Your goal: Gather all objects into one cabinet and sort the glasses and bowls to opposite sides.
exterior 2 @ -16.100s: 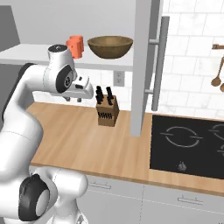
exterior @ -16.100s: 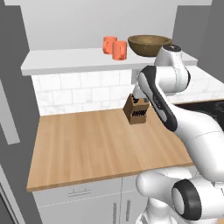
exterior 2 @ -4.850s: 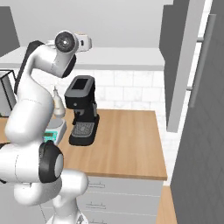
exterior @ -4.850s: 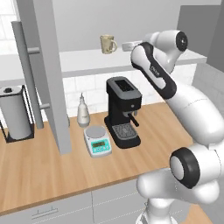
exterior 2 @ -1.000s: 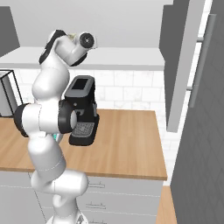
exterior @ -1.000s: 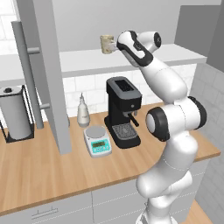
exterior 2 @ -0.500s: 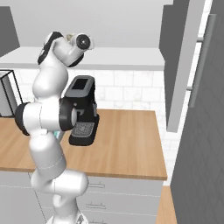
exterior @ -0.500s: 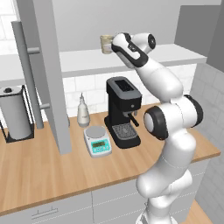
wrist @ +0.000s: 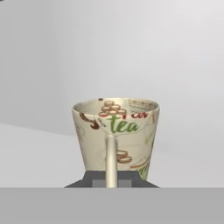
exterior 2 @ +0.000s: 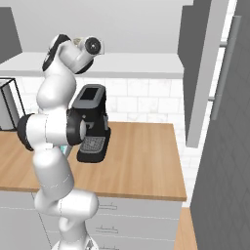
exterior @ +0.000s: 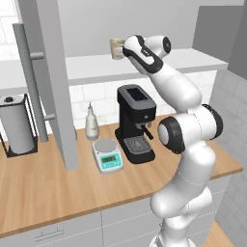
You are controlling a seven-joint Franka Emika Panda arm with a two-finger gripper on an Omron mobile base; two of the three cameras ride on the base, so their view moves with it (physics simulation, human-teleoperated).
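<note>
The small beige mug (exterior: 116, 48), printed with "tea", stands on the pale shelf (exterior: 91, 67) of the open grey cabinet. My gripper (exterior: 125, 51) reaches it from the right at shelf height. In the hand view the mug (wrist: 116, 131) stands upright dead ahead with its handle towards me. My gripper (wrist: 111, 180) sits at the foot of that handle, and the dark fingertips (wrist: 94, 178) press close on both sides of it, shut on it. The orange tumblers and the wooden bowl are out of view.
The cabinet door (exterior: 50, 82) with its bar handle (exterior: 31, 82) hangs open at the left. Below the shelf stand a black coffee machine (exterior: 136, 123), a small scale (exterior: 108, 155), a bottle (exterior: 91, 123) and a paper towel roll (exterior: 17, 126) on the wooden counter (exterior: 53, 188). A second grey door (exterior 2: 202, 68) hangs at the right.
Over the last second the hand stayed still at the mug. The base and the things on the counter stayed put.
</note>
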